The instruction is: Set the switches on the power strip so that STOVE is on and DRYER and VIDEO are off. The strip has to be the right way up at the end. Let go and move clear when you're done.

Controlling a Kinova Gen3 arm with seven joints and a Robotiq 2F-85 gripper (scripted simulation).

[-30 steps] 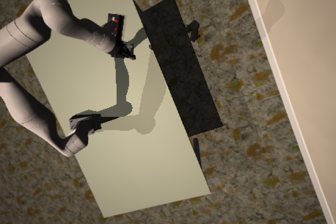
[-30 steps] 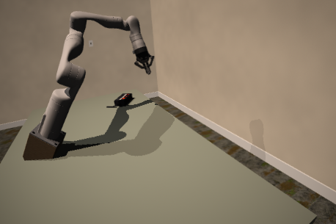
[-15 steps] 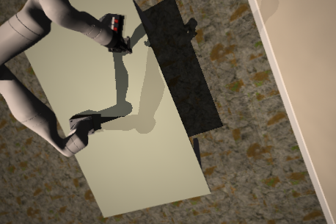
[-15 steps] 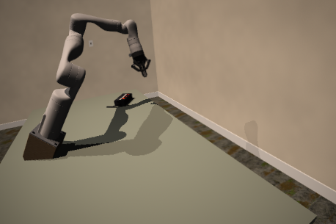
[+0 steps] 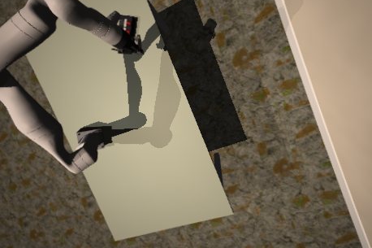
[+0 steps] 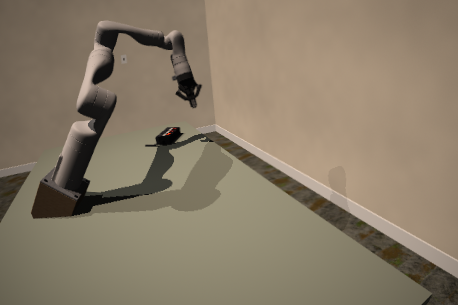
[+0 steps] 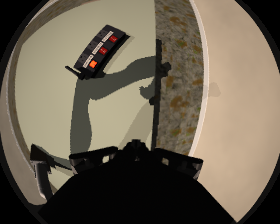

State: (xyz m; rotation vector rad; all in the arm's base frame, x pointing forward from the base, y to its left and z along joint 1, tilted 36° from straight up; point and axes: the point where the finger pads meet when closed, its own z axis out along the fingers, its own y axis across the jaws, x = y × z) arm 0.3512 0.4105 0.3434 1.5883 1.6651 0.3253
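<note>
The black power strip [image 6: 168,135] lies flat on the table near the far corner, its face with red lit switches turned up. It shows in the wrist view [image 7: 99,51] at upper left, with red switches along its face, and partly behind my arm in the overhead view [image 5: 127,24]. My gripper [image 6: 192,101] hangs well above the strip and a little to its right, fingers shut and holding nothing. In the overhead view the gripper [image 5: 136,48] sits just in front of the strip. The switch labels are too small to read.
The arm's base [image 6: 52,198] stands on a brown block at the table's left side. The table edge [image 6: 210,133] and a wall corner lie close behind the strip. A beige wall [image 6: 325,86] runs along the right.
</note>
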